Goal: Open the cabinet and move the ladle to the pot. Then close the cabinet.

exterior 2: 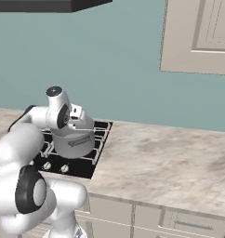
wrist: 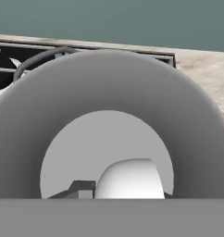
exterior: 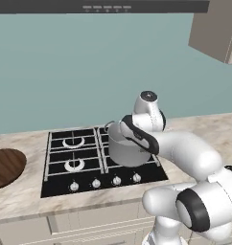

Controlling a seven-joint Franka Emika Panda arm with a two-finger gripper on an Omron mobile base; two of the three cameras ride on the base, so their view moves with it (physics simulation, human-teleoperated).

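A grey steel pot point(exterior: 127, 149) stands on the front right burner of the black hob point(exterior: 72, 165). My gripper point(exterior 2: 79, 122) points down into the pot point(exterior 2: 75, 144) from above, its fingers hidden by the hand and the rim. In the hand view I look into the pot point(wrist: 109, 83). The ladle point(wrist: 127, 178), a pale rounded bowl, sits low inside it, right in front of the hand. The jaws appear shut on the ladle. A door of the beige cabinet point(exterior 2: 198, 37) hangs at the upper right and looks shut.
The marble counter point(exterior 2: 170, 158) runs to the right of the hob. A round wooden board point(exterior: 5, 167) lies at the far left. A dark range hood point(exterior: 113, 5) hangs above. Beige drawers point(exterior 2: 188, 224) sit below the counter edge.
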